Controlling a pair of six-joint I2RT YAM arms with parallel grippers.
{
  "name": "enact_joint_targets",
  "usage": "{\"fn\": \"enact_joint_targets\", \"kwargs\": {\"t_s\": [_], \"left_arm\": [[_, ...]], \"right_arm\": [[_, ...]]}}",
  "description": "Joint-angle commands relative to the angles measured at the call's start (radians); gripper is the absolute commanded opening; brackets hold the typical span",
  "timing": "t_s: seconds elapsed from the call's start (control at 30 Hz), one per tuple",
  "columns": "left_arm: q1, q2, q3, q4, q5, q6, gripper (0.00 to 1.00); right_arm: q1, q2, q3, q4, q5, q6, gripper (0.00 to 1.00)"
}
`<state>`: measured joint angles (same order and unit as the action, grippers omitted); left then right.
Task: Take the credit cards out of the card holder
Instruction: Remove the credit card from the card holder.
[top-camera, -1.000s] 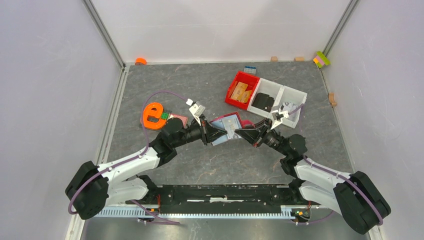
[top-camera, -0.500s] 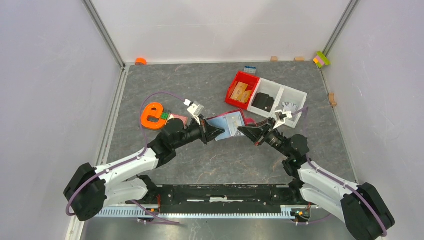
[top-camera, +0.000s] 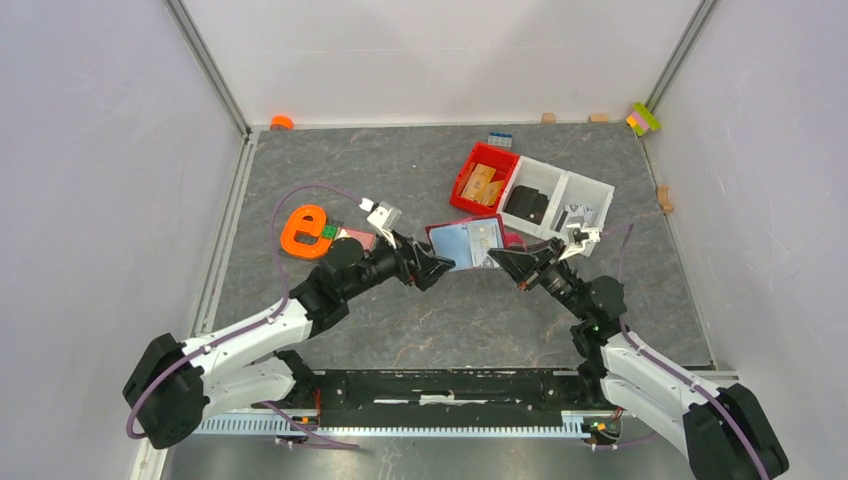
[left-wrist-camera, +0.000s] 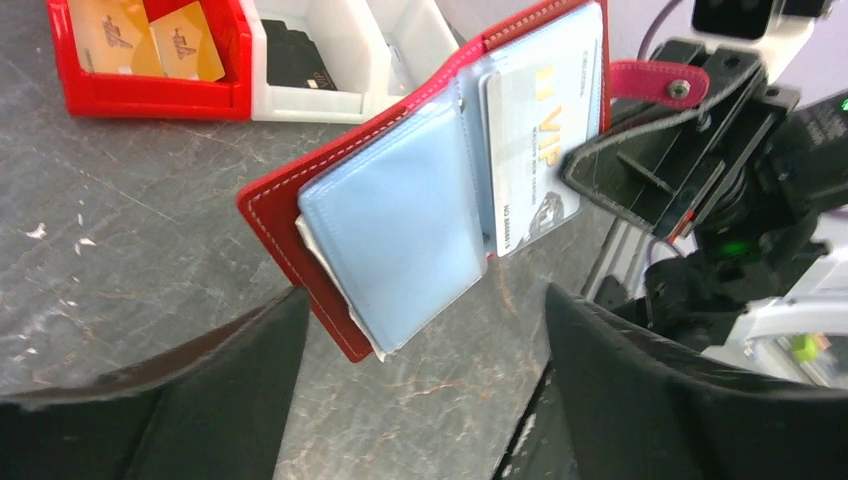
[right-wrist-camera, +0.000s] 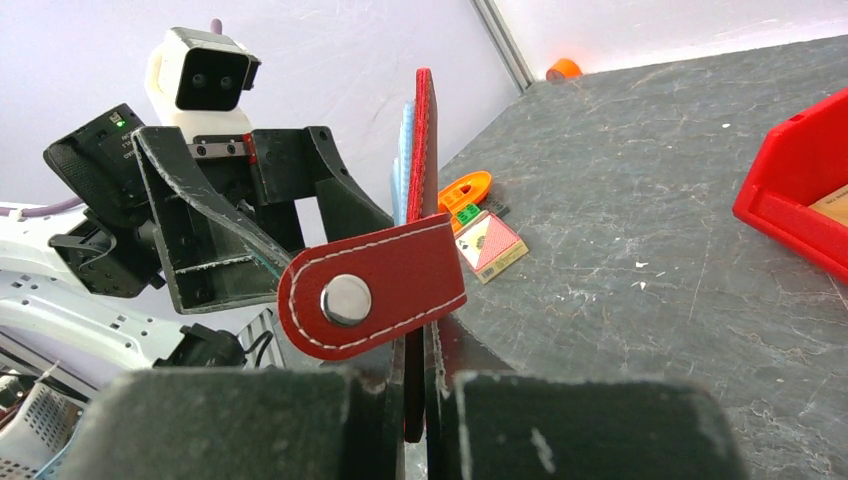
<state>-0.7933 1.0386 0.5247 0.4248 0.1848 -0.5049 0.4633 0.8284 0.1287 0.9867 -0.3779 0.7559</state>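
Card holder (left-wrist-camera: 272, 215), open with credit cards (left-wrist-camera: 530, 130) in its pockets, is hanging above the table, pinched edgewise by the right gripper (right-wrist-camera: 418, 395); the left gripper (top-camera: 438, 266) is gaping just beside it.

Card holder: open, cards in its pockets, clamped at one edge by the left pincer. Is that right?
No. The right pincer clamps the card holder at its edge; the left pincer stands open, off it. The holder is open, cards in its pockets, as the left wrist view shows.

Card holder (left-wrist-camera: 275, 215): stitched leather, shiny metal snap (right-wrist-camera: 346, 300), glossy plastic sleeves (left-wrist-camera: 385, 235); table (left-wrist-camera: 120, 230) matt.
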Motion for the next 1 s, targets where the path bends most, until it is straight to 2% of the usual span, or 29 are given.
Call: {"fn": "enact_joint_targets", "kwargs": {"t_s": [0.0, 0.37, 0.43, 0.5, 0.6, 0.77, 0.83, 0.87, 0.97], "left_arm": [[-0.001, -0.029, 0.005, 0.017, -0.044, 0.032, 1.0], [0.0, 0.028, 0.027, 0.051, 0.038, 0.026, 1.0], [0.0, 0.027, 0.021, 0.087, 0.082, 0.025, 0.95], [0.0, 0.025, 0.008, 0.131, 0.122, 0.024, 0.87], [0.0, 0.009, -0.011, 0.188, 0.157, 0.019, 0.68], [0.0, -0.018, -0.036, 0.212, 0.136, 0.018, 0.22], [0.0, -0.022, -0.035, 0.202, 0.12, 0.02, 0.08], [0.0, -0.022, -0.033, 0.197, 0.115, 0.02, 0.03], [0.0, -0.015, -0.027, 0.184, 0.108, 0.017, 0.02]], "right_arm": [[-0.017, -0.022, -0.018, 0.113, 0.009, 0.043, 0.0], [-0.02, 0.061, -0.016, 0.323, -0.122, 0.142, 0.0], [-0.02, 0.09, -0.011, 0.365, -0.149, 0.16, 0.0], [-0.021, 0.118, -0.009, 0.409, -0.17, 0.183, 0.0], [-0.021, 0.143, -0.002, 0.426, -0.19, 0.188, 0.0], [-0.021, 0.158, 0.012, 0.392, -0.207, 0.152, 0.06], [-0.02, 0.155, 0.021, 0.351, -0.208, 0.126, 0.09], [-0.021, 0.155, 0.027, 0.327, -0.208, 0.114, 0.11], [-0.02, 0.144, 0.034, 0.292, -0.205, 0.091, 0.22]]}}
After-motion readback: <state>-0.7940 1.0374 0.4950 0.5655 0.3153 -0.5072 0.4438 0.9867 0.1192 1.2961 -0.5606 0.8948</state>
